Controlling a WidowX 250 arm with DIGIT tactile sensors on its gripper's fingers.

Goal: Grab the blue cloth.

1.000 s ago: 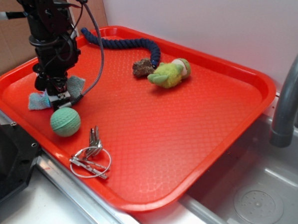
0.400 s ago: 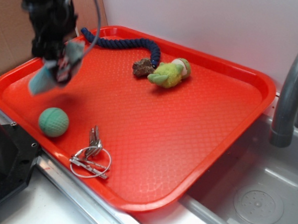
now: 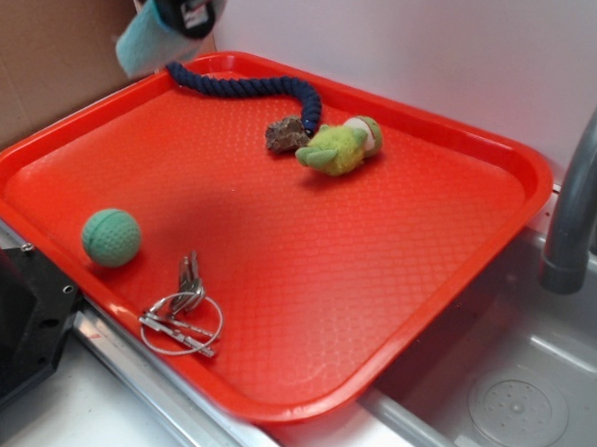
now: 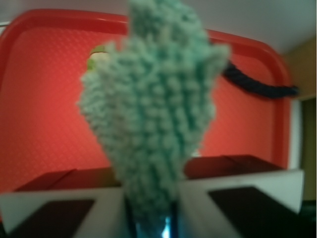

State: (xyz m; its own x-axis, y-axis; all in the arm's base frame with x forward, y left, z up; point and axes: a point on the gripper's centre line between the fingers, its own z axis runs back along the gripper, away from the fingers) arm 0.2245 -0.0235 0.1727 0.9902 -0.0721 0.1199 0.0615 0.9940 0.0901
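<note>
The blue cloth (image 3: 143, 37) hangs in the air at the top left of the exterior view, high above the red tray's (image 3: 463, 142) back left corner. My gripper (image 3: 185, 5) is shut on it, mostly cut off by the frame's top edge. In the wrist view the pale terry cloth (image 4: 153, 109) fills the middle, pinched between my two fingers, and my gripper (image 4: 153, 198) looks down on the tray (image 4: 44, 99) far below.
On the tray lie a mint-green ball (image 3: 111, 237), a bunch of keys (image 3: 184, 308), a dark navy rope (image 3: 246, 86), a brown lump (image 3: 285, 135) and a green plush toy (image 3: 341, 146). A sink (image 3: 510, 395) with a grey faucet (image 3: 581, 188) is to the right.
My gripper rose from the tray's left side with the blue cloth in it, up toward the back. The green ball rolled slightly left from where it lay.
</note>
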